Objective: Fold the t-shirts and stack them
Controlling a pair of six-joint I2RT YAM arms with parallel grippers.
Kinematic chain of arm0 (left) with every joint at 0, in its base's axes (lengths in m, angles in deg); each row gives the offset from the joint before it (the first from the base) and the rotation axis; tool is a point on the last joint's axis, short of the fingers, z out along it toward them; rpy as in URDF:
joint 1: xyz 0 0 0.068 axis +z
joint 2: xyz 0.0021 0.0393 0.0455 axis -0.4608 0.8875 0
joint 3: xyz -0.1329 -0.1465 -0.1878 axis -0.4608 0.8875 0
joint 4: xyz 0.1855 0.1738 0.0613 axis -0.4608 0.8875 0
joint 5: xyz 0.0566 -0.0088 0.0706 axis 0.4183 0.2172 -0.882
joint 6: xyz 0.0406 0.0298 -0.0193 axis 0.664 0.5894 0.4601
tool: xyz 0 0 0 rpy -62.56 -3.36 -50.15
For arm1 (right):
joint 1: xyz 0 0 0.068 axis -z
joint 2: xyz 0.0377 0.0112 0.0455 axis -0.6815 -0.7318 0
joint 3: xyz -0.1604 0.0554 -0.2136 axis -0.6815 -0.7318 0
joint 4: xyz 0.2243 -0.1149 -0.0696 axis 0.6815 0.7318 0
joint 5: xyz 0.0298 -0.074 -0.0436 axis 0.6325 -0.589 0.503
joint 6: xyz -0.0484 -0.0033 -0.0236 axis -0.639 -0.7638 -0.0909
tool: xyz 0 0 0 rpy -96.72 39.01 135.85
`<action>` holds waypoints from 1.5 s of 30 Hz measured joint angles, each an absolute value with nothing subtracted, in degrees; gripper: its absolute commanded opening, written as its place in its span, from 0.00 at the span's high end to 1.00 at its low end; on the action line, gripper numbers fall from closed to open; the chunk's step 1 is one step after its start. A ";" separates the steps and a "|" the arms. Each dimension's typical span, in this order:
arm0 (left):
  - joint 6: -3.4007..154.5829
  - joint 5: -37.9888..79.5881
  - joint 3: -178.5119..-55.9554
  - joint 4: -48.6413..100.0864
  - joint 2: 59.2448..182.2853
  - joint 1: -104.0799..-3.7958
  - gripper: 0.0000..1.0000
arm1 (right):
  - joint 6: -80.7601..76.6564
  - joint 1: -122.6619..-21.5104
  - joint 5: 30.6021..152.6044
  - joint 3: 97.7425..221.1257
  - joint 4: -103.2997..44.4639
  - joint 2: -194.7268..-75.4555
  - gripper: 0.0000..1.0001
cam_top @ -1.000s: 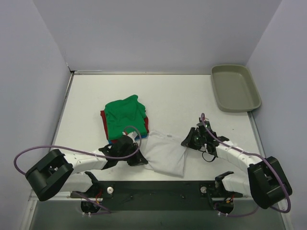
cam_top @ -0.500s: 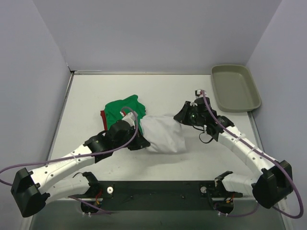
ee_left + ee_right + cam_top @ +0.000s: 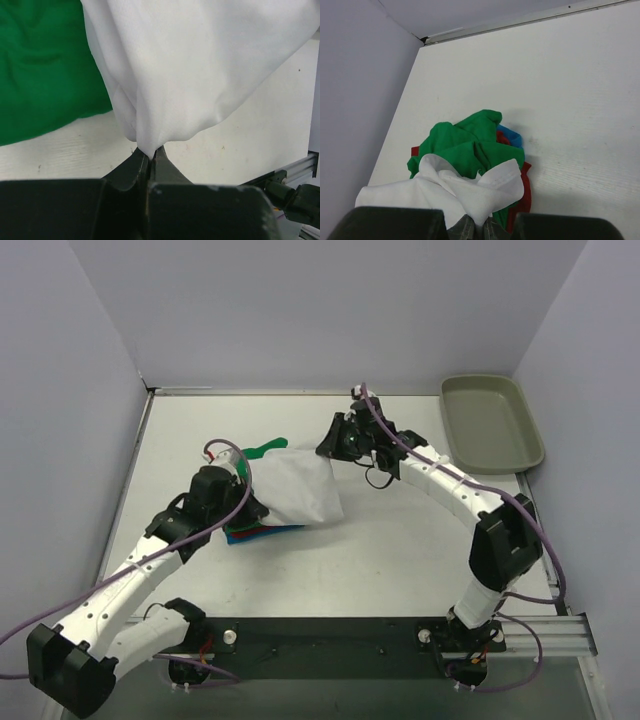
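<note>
Alignment first: the white tee (image 3: 297, 488) hangs between both arms, over the green shirt (image 3: 465, 142) that tops the red shirt (image 3: 524, 192) and the blue shirt (image 3: 510, 136). It sits slightly off toward the right arm. The long axis runs from the left gripper (image 3: 151, 156) to the right gripper (image 3: 476, 227). Both are pinched tight on white cloth, one end each. We judge lowering comes next. The table (image 3: 420, 540) right of the stack gives us room, and the tray (image 3: 492, 425) sits well apart.

Plain white tee (image 3: 295, 490), green tee (image 3: 465, 142), red tee (image 3: 526, 187), blue tee (image 3: 510, 136), grey-beige tray (image 3: 490, 425), white table (image 3: 400, 540)
</note>
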State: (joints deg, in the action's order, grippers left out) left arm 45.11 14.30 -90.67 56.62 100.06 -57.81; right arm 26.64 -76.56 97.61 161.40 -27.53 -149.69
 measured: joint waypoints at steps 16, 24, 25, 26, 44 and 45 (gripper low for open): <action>53.41 23.83 -93.71 58.52 99.33 -36.89 1.00 | 26.60 -77.77 100.54 185.12 -25.70 -164.25 1.00; 53.59 25.88 -86.23 57.72 98.90 -36.35 1.00 | 26.64 -78.99 101.50 185.05 -25.30 -168.86 1.00; 53.59 25.88 -85.14 57.63 98.68 -36.26 1.00 | 26.64 -79.17 101.68 185.05 -25.28 -169.71 1.00; 53.59 25.88 -84.42 57.69 98.55 -36.19 1.00 | 26.64 -79.38 101.79 185.05 -25.28 -170.34 1.00; 54.83 26.12 -84.18 57.61 101.48 -29.81 1.00 | 26.68 -80.24 102.88 191.85 -24.23 -176.73 1.00; 54.75 26.47 -84.05 57.34 102.02 -29.72 1.00 | 26.68 -80.24 102.88 191.78 -24.21 -176.88 1.00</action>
State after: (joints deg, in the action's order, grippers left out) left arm 54.75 26.47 -84.05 57.34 102.02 -29.72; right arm 26.68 -80.24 102.88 191.78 -24.21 -176.88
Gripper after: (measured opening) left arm 0.034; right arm 0.090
